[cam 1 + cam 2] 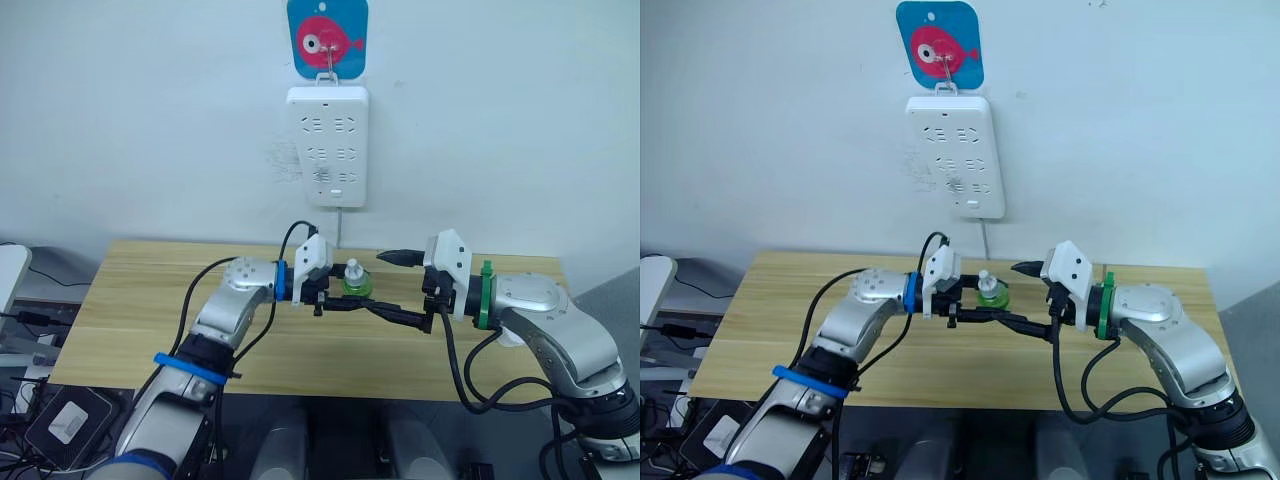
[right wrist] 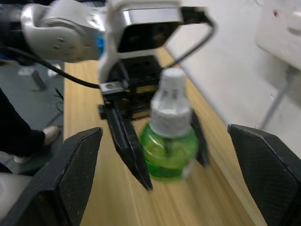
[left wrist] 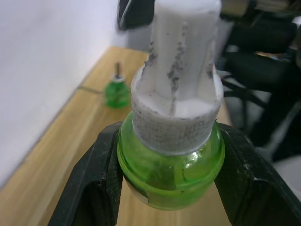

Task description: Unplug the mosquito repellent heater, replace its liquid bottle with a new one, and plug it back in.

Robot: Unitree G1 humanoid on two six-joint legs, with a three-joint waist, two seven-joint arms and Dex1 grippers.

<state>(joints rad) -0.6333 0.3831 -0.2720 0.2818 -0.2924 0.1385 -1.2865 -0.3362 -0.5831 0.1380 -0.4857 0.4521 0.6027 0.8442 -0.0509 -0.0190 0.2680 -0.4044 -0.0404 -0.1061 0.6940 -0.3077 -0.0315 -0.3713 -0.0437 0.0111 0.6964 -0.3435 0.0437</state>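
Your left gripper point(image 1: 345, 298) is pinching the new one point(image 1: 355, 280), the green bottle with the white screw cap, by its round belly; in the left wrist view both black fingers point(image 3: 89, 183) are pressing against the glass, and the cap is sitting on. Your right gripper point(image 2: 164, 155) is facing it with its fingers spread wide on either side, touching nothing.

Judging progress: the heater looks unplugged, since the white power strip point(image 1: 328, 145) on the wall is carrying no plug-in unit. The old liquid bottle point(image 3: 116, 91), bare wick pointing up, is standing alone on the table point(image 1: 140, 300) near the wall, so it appears to be out. What is remaining for you: taking the cap off, fitting the bottle into the heater, plugging back in. You are not getting a view of the heater here.

Surface: a pale wooden tabletop pushed against a plain white wall. A blue card with a pink fish point(image 1: 327, 38) is hanging above the strip. Cables are trailing on the floor at your left.
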